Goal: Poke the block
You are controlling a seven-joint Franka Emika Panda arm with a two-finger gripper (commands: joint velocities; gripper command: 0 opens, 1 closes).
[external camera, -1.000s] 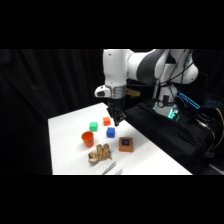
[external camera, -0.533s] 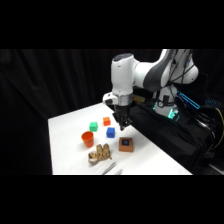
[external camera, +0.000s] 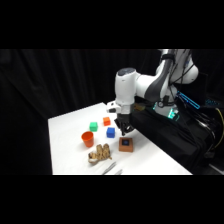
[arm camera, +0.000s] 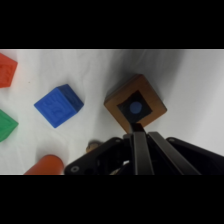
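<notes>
The brown square block (external camera: 126, 145) with a dark blue-black mark in its top lies flat on the white table (external camera: 70, 125), near its right edge. My gripper (external camera: 125, 131) hangs just above it, pointing down. In the wrist view the block (arm camera: 136, 104) lies turned like a diamond right beyond my gripper (arm camera: 136, 135), whose fingers are pressed together and hold nothing. A small gap still shows between the fingertips and the block's top.
A blue cube (external camera: 110, 132), an orange cube (external camera: 106, 121) and a green cube (external camera: 93, 126) sit left of the block. An orange cup (external camera: 88, 138), a tan lumpy object (external camera: 101, 153) and metal tongs (external camera: 111, 168) lie nearer the front edge. Dark equipment (external camera: 170, 135) borders the right side.
The arm has swung right and toward the front of the table and come down, bringing the gripper from above the cubes to just over the brown block.
</notes>
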